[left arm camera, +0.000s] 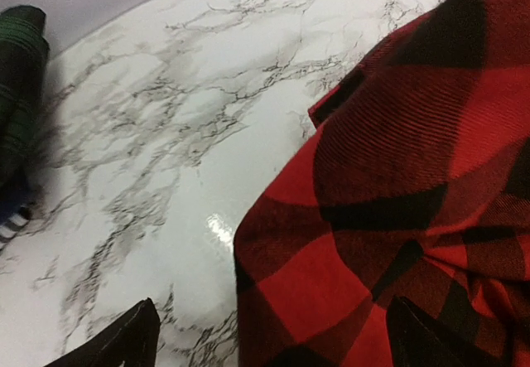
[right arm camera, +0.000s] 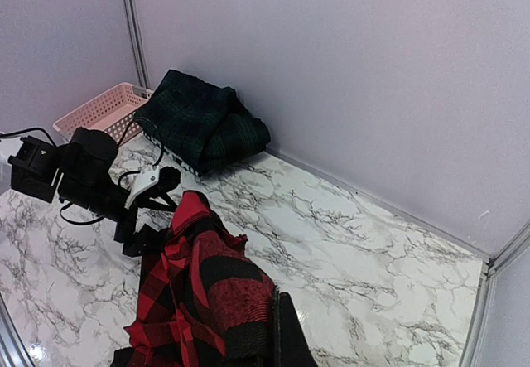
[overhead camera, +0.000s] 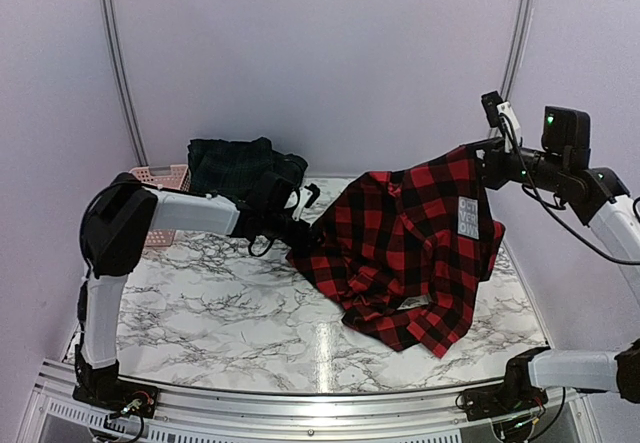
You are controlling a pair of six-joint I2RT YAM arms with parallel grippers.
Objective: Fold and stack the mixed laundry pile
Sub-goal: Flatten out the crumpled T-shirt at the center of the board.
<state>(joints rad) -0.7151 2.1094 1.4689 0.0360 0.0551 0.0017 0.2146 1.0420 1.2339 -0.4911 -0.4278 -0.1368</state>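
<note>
The red-and-black checked shirt (overhead camera: 400, 243) hangs by one corner from my right gripper (overhead camera: 480, 153), which is raised at the right. Its lower part is draped on the marble table. In the right wrist view that gripper (right arm camera: 273, 338) is shut on bunched shirt cloth (right arm camera: 203, 292). My left gripper (overhead camera: 298, 235) is low at the shirt's left edge. Its fingertips (left arm camera: 124, 342) stand wide apart and open, with the shirt's edge (left arm camera: 397, 176) lying in front of them and not pinched. A dark green plaid piece (overhead camera: 235, 163) is heaped at the back left.
A pink perforated basket (overhead camera: 160, 176) sits at the back left corner, partly under the green plaid piece (right arm camera: 203, 118). A navy-and-white striped band (left arm camera: 12, 222) shows below that heap. Grey walls close in the back and sides. Bare marble (overhead camera: 220, 303) lies in front of the left arm.
</note>
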